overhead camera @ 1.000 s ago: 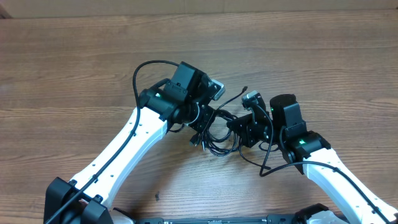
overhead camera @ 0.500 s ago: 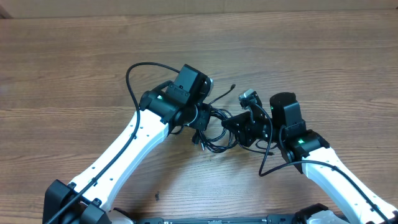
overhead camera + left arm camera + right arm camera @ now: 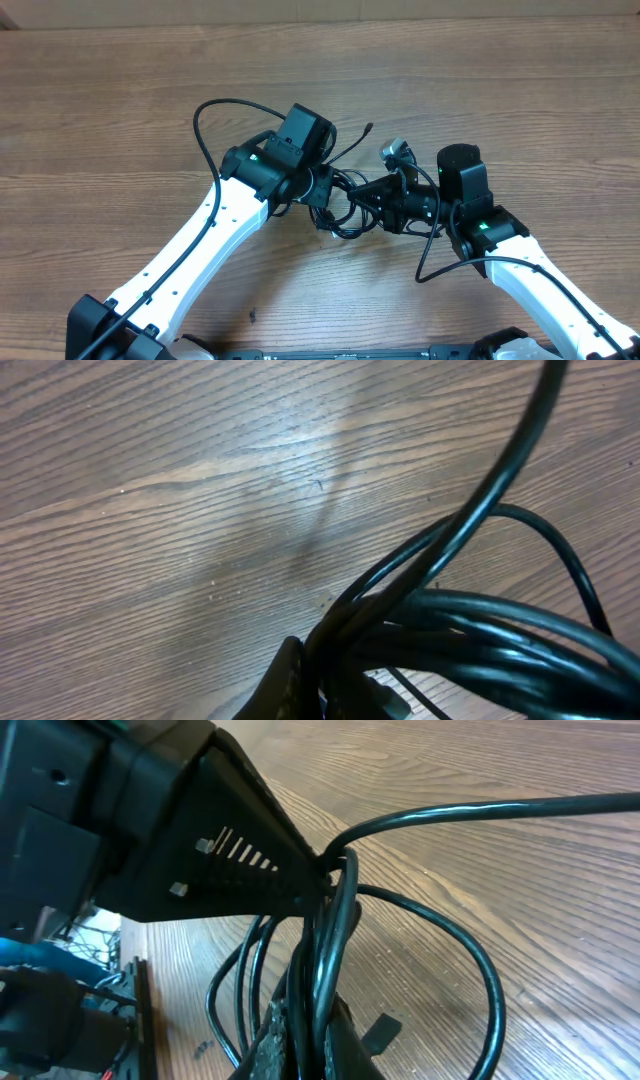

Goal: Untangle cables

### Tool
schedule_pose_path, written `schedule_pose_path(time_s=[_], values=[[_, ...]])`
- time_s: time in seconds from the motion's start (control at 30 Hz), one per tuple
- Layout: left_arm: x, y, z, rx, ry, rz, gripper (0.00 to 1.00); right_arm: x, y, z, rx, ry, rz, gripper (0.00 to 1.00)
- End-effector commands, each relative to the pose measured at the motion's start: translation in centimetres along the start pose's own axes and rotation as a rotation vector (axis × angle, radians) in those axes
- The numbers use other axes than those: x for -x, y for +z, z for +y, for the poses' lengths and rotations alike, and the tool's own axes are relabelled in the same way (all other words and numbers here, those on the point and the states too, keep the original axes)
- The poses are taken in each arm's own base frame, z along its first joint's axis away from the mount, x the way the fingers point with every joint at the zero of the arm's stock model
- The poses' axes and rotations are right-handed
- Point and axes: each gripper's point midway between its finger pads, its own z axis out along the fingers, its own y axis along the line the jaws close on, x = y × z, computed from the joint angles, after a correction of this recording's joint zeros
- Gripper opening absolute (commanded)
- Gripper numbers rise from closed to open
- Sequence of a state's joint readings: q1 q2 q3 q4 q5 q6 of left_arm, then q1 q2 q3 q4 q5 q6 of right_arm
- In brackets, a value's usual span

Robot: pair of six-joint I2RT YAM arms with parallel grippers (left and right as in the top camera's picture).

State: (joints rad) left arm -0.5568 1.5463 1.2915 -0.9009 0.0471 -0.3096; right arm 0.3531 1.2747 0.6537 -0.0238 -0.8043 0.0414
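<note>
Scene: 2 white-and-black arms reach in from the near edge of a wooden table (image 3: 110,90), and their wrists face each other over its middle.
Cables: the cables (image 3: 345,212) are thin black cords bunched in 1 tangled bundle between the 2 wrists, with loops hanging in the air just below them.
Left gripper: the left gripper (image 3: 327,190) is clamped on the left side of the bundle. In its own wrist view several cords crowd together at the fingertip, and 1 cord rises steeply toward the upper right.
Right gripper: the right gripper (image 3: 375,198) is closed on the right side of the same bundle. In its wrist view the cords run up out of its fingers (image 3: 290,1040) to the tip of the other gripper, which pinches them just above.
Gap between grippers: it is small, and the 2 tips are near each other but not touching (the cords bridge them).
Free strand: 1 free strand (image 3: 355,142) angles up and to the right from the left gripper, ending in a small plug clear of the rest.
Loops: 1 wide loop (image 3: 470,970) bows out to the right in the right wrist view and hangs well above the wood, with a small dark plug (image 3: 380,1030) hanging inside it.
Arm wires: a thicker black wire (image 3: 205,115) arcs from the left arm, apart from the bundle, and another wire (image 3: 428,262) hangs beside the right arm.
Count of cords: I cannot tell, as they overlap too tightly.
</note>
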Motion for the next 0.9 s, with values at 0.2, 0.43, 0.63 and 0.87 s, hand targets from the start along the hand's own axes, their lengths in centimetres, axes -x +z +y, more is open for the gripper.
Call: schedule_pose_path(time_s=[0.2,0.43,0.63,0.87], values=[[0.9,-0.5,3.4,0.146,-0.024,-0.034,0.04,1.4,-0.5,2.6,0.111,-0.024,-0.026,0.04],[0.2,-0.8,5.4,0.253,0.005,-0.010,0.04,2.1,-0.9,-0.4,-0.029,0.125,-0.061,0.04],[-0.7,-1.6,7.6,0.381,-0.012,0.016,0.04,2.7,-2.6,-2.0,-0.040,0.213,-0.095,0.04],[-0.8,-1.8,8.3,0.408,-0.055,0.012,0.04,2.3,-3.4,-3.0,-0.061,0.255,-0.096,0.04]])
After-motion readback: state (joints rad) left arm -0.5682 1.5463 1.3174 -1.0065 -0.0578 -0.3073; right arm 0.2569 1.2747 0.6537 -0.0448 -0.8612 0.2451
